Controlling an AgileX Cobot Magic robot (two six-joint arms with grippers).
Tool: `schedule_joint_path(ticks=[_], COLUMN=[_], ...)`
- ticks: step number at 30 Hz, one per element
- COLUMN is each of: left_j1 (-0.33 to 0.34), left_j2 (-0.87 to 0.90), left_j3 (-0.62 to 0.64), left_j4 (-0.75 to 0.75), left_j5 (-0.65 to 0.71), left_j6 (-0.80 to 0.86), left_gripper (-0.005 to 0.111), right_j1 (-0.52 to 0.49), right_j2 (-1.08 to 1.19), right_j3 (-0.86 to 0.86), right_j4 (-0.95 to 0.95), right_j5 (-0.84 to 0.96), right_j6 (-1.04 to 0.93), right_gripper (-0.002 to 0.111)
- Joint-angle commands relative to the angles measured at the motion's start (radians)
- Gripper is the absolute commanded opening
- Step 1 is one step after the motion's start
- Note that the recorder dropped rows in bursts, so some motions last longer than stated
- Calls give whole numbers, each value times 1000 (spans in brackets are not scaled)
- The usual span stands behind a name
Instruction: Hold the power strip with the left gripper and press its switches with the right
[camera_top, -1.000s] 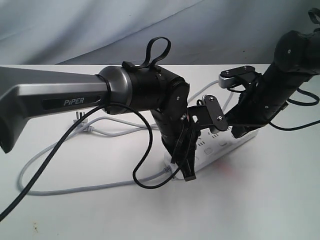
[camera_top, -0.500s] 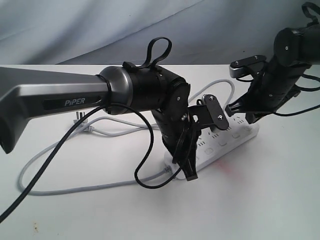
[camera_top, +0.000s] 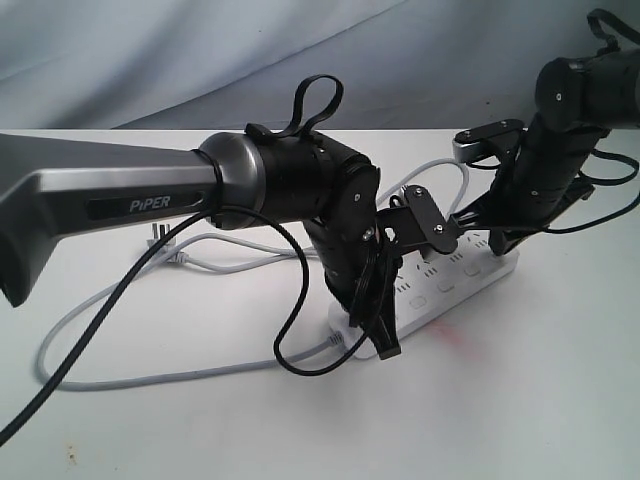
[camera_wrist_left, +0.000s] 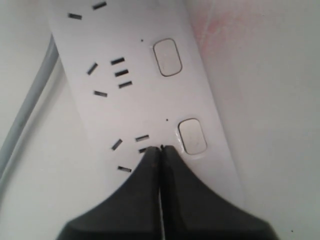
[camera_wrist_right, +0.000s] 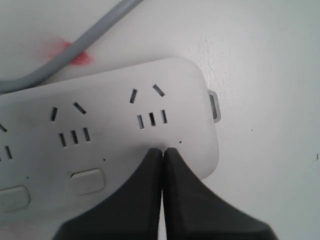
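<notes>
The white power strip lies slanted on the white table. My left gripper is shut, and its tips press down on the top face at the strip's near end, beside a switch. A second switch lies further along. My right gripper is shut too; its tips rest beside the last socket group at the strip's far rounded end. Two switches show beside its fingers; any switch under them is hidden.
The grey cable loops over the table's left side to the plug, and another stretch runs behind the strip. A red mark is on the table. Loose black wires hang from the left wrist.
The right gripper has moved a little further along the strip to the far right end. The left gripper has stayed pressed on the near end.
</notes>
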Motion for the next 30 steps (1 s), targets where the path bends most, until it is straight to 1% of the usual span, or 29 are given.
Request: schedule_joint_path(ticks=[1, 10, 30], left_j1=[-6, -6, -6], left_j2=[56, 56, 56], left_j3=[20, 20, 20], left_j4=[-10, -10, -10], left_j5=[10, 12, 4], left_j6=[-13, -13, -13], left_gripper=[0, 0, 0], right_j1=[-6, -6, -6], right_j2=[0, 56, 243], right_j3=[-8, -8, -8], right_j4=[-4, -6, -1], right_j5=[10, 50, 14], right_j6=[6, 6, 6], right_gripper=[0, 0, 0])
